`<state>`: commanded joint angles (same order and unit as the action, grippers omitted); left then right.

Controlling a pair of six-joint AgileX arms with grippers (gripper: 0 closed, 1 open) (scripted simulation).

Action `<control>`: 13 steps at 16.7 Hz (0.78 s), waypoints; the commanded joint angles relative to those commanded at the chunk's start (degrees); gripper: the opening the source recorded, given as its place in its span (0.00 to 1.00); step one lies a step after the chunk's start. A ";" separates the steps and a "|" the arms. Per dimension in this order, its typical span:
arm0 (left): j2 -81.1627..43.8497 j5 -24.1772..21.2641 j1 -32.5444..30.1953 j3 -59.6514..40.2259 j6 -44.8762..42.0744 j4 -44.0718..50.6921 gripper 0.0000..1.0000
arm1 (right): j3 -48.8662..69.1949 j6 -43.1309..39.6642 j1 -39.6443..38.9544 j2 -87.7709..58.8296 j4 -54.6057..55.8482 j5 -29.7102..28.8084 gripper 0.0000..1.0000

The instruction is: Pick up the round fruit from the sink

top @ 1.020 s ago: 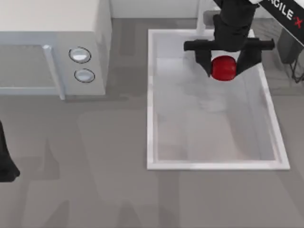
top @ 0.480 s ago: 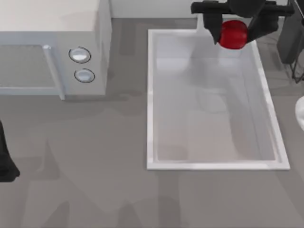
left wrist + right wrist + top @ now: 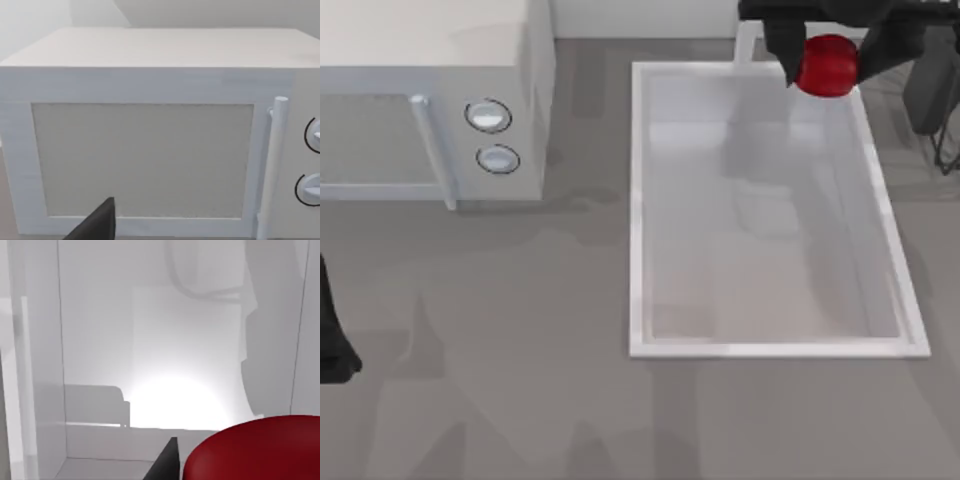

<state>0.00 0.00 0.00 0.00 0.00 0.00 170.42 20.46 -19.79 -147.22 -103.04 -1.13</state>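
The right end effector (image 3: 828,62) pinches the round fruit (image 3: 827,66) between its two fingers, up above the far end of the sink (image 3: 637,200). The left arm sits parked at the worktop's left edge, facing the white microwave (image 3: 430,110); I cannot tell if its fingers are spread.

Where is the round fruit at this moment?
In the top view, the round fruit is held in the right end effector, above the sink's far right corner.
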 joint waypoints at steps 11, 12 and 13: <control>0.00 0.00 0.00 0.00 0.00 0.00 1.00 | -57.39 -13.06 12.91 36.39 13.01 0.59 0.00; 0.00 0.00 0.00 0.00 0.00 0.00 1.00 | -63.57 -14.45 14.29 40.26 14.38 0.66 0.00; 0.00 0.00 0.00 0.00 0.00 0.00 1.00 | -69.55 -15.82 15.64 44.05 15.72 0.72 0.00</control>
<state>0.00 0.00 0.00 0.00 0.00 0.00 100.87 4.64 -4.15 -103.18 -87.32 -0.42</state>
